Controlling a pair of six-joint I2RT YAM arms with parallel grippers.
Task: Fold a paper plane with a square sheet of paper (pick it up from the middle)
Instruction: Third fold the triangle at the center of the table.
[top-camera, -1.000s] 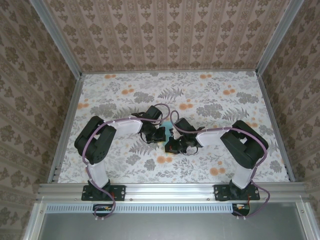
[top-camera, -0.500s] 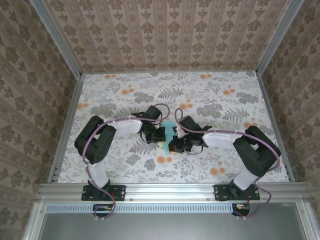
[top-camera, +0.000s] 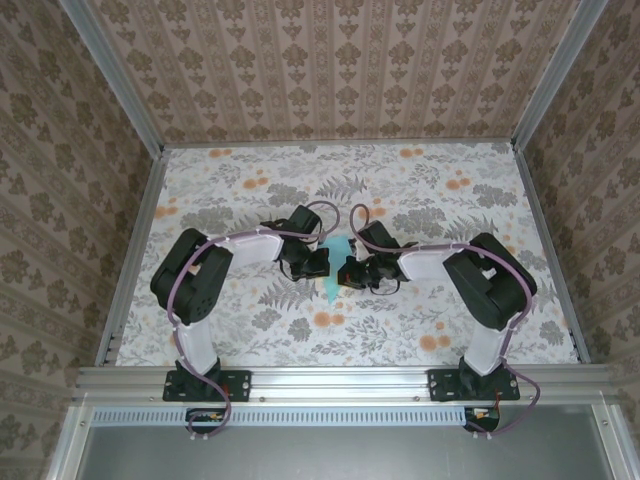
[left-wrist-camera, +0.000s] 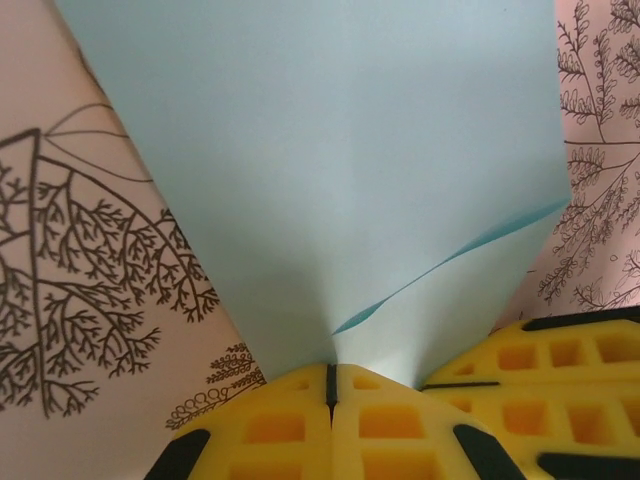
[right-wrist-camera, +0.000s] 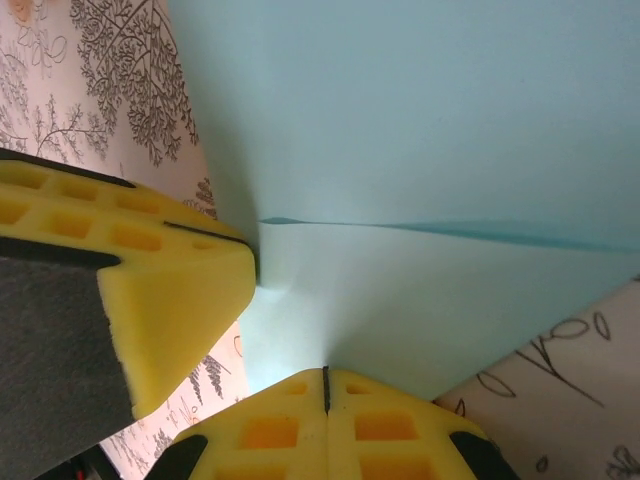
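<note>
The turquoise-blue square sheet of paper (top-camera: 339, 247) is held between my two grippers over the middle of the table. It carries a diagonal fold, and a darker folded edge runs across it (left-wrist-camera: 350, 150) (right-wrist-camera: 420, 130). My left gripper (top-camera: 322, 274) (left-wrist-camera: 330, 375) is shut on the sheet's near edge, its yellow fingers pressed together. My right gripper (top-camera: 343, 277) (right-wrist-camera: 325, 378) is shut on the same edge right beside it. The right gripper's yellow fingers (left-wrist-camera: 560, 360) show at the lower right of the left wrist view. The left gripper's fingers (right-wrist-camera: 150, 300) show at the left of the right wrist view.
The floral tablecloth (top-camera: 250, 190) covers the table, with metal rails (top-camera: 130, 250) along its sides and patterned walls (top-camera: 340, 70) behind. Both arms bend inward from their bases (top-camera: 205, 383) at the near edge and meet at the centre.
The right gripper has moved slightly away from the bases. More of the blue sheet now shows above the two grippers.
</note>
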